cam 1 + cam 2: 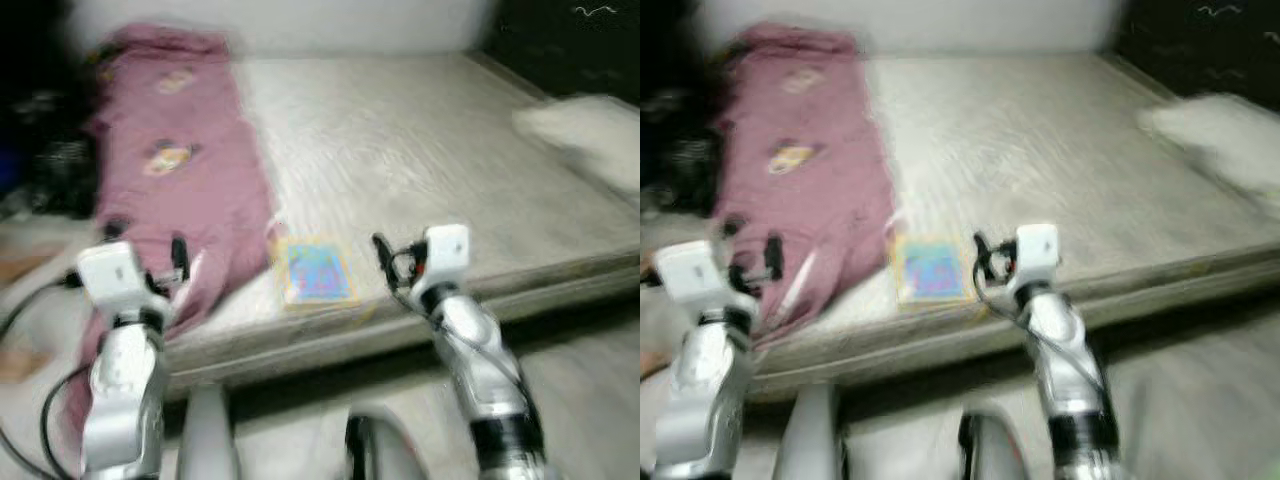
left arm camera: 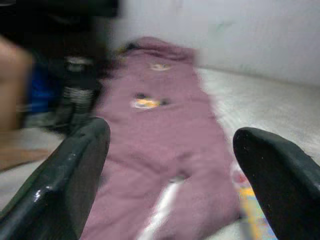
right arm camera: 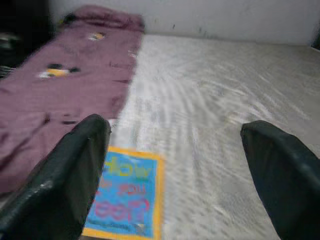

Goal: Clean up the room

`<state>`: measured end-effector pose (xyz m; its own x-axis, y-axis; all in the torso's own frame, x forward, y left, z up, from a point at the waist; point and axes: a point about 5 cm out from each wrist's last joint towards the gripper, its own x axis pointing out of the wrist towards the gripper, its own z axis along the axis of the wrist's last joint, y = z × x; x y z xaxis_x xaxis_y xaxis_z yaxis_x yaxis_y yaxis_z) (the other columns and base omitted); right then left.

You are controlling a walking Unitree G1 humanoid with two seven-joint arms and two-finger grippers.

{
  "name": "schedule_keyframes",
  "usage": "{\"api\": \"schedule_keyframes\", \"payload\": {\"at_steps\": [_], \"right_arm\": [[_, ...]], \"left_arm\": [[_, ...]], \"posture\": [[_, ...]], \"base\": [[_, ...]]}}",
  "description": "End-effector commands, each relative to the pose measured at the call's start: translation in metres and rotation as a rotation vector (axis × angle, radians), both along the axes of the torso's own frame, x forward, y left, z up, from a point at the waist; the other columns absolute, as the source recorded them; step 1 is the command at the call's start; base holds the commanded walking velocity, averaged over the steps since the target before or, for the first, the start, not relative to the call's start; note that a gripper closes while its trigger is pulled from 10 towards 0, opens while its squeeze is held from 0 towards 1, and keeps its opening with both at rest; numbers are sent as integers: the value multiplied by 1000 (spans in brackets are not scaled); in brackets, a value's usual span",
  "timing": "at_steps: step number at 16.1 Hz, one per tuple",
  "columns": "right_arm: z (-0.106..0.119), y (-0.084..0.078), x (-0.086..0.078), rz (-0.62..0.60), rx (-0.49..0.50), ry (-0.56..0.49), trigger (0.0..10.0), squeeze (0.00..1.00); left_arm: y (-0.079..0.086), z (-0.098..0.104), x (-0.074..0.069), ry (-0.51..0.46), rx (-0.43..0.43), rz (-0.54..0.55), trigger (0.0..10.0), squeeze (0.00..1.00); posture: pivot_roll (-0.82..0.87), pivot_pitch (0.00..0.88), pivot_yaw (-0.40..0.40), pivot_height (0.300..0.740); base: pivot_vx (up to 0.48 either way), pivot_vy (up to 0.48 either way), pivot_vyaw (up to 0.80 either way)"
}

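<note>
A bare grey mattress (image 1: 420,150) lay low on the floor, its near edge running across in front of the robot and rising slightly toward the right. Most of its surface was open, from the middle to the far wall. A maroon blanket (image 1: 185,170) stretched down the mattress's left side, from the far wall to the near edge, where a fold drooped over the edge. A white pillow (image 1: 590,130), blurred, sat at the mattress's right edge. Dark clutter (image 1: 45,150) stood left of the blanket, off the mattress.

A colourful book (image 1: 316,272) with a yellow border and blue cover lay flat near the mattress's front edge, just beside the blanket's right hem. The right gripper (image 1: 385,262) hovered above the front edge just right of the book, apart from it, fingers spread wide and empty. The left gripper (image 1: 150,250) hung over the blanket's lower part, left of the book, fingers likewise spread with nothing between them.

The right wrist view showed the book's cover close by the gripper's finger (image 3: 65,185), with red and yellow lettering too blurred to read. The left wrist view showed printed cartoon patches (image 2: 147,102) on the blanket.
</note>
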<state>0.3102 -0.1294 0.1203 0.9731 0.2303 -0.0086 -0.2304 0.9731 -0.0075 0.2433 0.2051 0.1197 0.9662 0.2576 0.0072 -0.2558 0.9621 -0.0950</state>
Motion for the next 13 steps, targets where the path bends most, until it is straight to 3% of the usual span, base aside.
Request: {"api": "schedule_keyframes", "payload": {"at_steps": [1, 11, 13], "right_arm": [[-8, 1, -3, 0, 3, 30, 10000, 0], [-8, 3, -2, 17, -3, 29, 10000, 0], [-8, 3, -2, 19, -7, 29, 10000, 0]], "left_arm": [[2, -4, 1, 31, 1, 16, 10000, 0], [-5, -3, 3, 15, -29, 0, 10000, 0], [-6, -3, 3, 14, -33, -8, 10000, 0]], "posture": [[-69, 59, -61, 619], [-81, 72, -59, 619], [-81, 73, -59, 619]], "base": [[0, 0, 0], [0, 0, 0], [375, 0, 0]]}}
